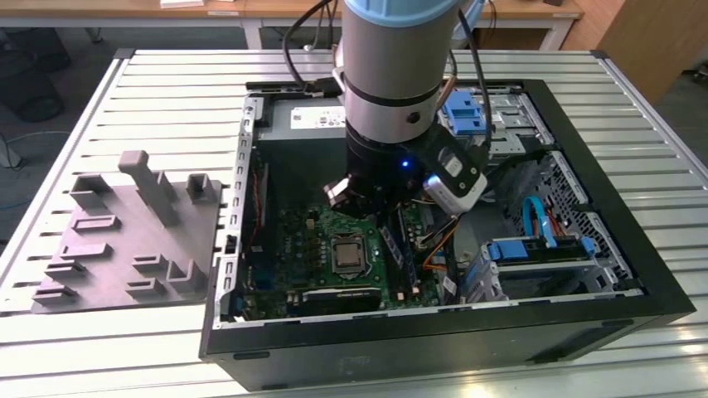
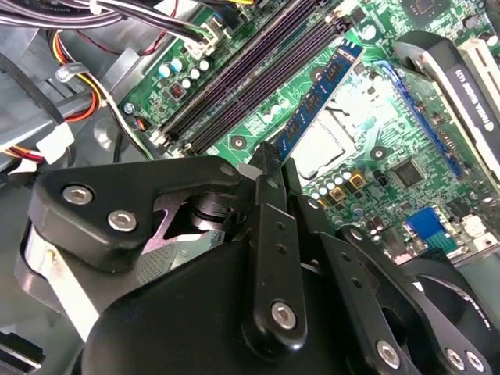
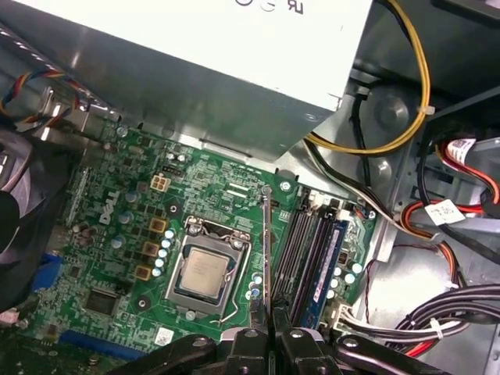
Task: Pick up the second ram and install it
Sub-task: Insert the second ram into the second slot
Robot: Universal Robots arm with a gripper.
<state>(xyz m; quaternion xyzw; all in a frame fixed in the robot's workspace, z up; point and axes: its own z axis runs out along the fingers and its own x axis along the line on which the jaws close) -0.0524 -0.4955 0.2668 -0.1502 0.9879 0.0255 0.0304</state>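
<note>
Inside the open computer case (image 1: 619,274), above the green motherboard (image 1: 310,240), the gripper (image 3: 270,332) hangs with jaws pinched narrow on the second ram (image 3: 268,250). Stick held edge-on, between the CPU socket (image 3: 205,273) and the memory slots (image 3: 301,250). One blue stick (image 3: 328,262) already seated in a slot.

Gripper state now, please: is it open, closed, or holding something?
Gripper: closed on the second ram, held on edge above the motherboard, between the CPU socket and the memory slots.
</note>
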